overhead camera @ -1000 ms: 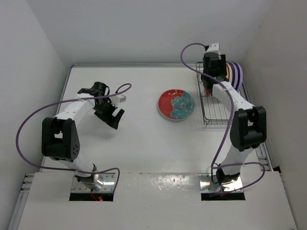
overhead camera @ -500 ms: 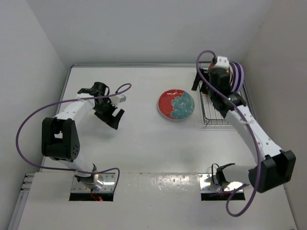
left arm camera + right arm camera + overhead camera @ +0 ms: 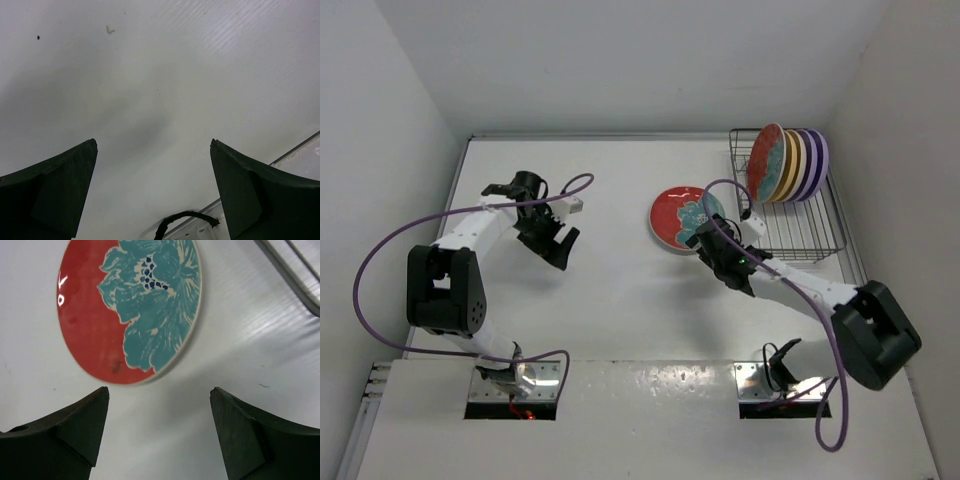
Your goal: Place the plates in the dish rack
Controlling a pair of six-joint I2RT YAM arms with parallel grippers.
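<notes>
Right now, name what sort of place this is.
Likely a robot lab cell, not a kitchen: white table boxed by white walls, left arm and right arm bolted at its edge, a dish rack holding plates.

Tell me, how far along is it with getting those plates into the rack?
Nearly done. Five plates stand on edge in the dish rack. In hand: the right gripper, open, hovers beside the last plate, red with a teal flower, lying flat on the table. Nothing is gripped yet. Left to do: lift it and slot it in. The left gripper is open and idle.
</notes>
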